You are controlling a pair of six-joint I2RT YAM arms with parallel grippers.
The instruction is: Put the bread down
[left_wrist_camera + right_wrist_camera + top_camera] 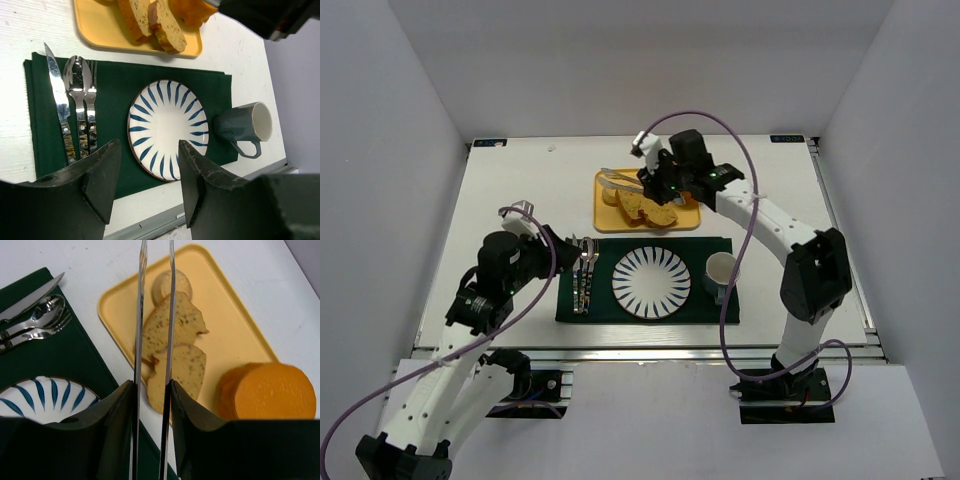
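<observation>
Right claw pinched the tongs, blades narrowly apart above the tray, where the bread lay, apparently not yet gripped. Left claw hung half-open, empty. Lifting and placing seemingly remained.

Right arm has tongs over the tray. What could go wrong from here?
Metal tongs in the right fingers hang over the larger brown slices as well as the small round pale-tan bread slice: wrong pick possible.
Slices lie touching; lifting one may drag a neighbour off the yellow tray.
</observation>
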